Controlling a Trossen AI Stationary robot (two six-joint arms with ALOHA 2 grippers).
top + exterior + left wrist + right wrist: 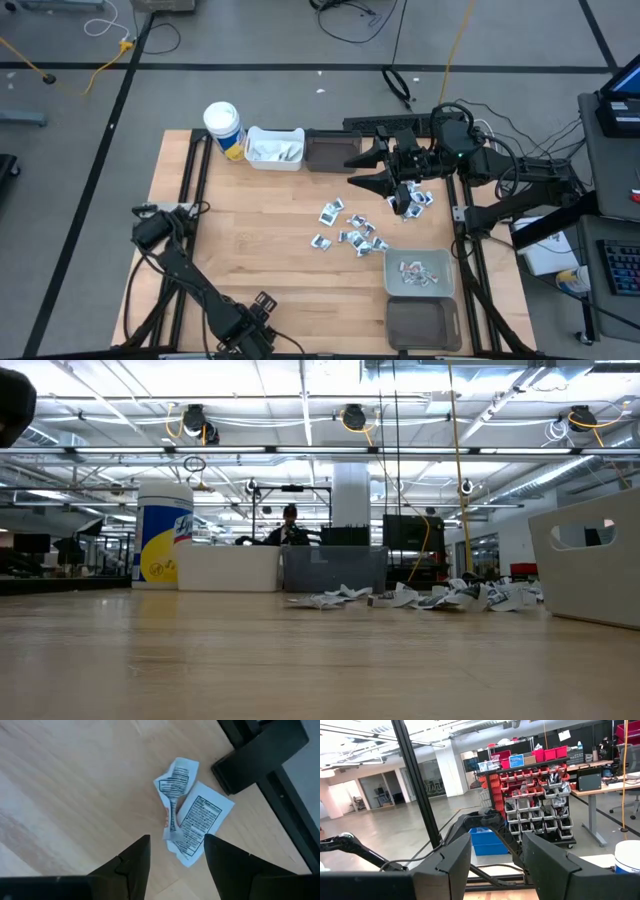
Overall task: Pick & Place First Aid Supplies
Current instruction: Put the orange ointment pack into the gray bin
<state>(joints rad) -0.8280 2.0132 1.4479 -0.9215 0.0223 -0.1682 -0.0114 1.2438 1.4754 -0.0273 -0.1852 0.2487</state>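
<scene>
1. I see the left gripper (173, 851) over two packets (192, 822) lying on the table (75, 795), jaws apart.
2. Right gripper (496, 862): jaws apart, empty, facing the room.

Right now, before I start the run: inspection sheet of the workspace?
Surface: wooden table, no damage seen.
Job's things: loose packets scattered mid-table; more in white bin and grey bin.
Clutter: yellow-banded tub; two dark bins.
Grippers: left gripper open above two packets; right gripper open, raised, holding nothing.
Cables: yellow cable and black cables on floor.
Surroundings: person far behind table; parts shelving.
</scene>
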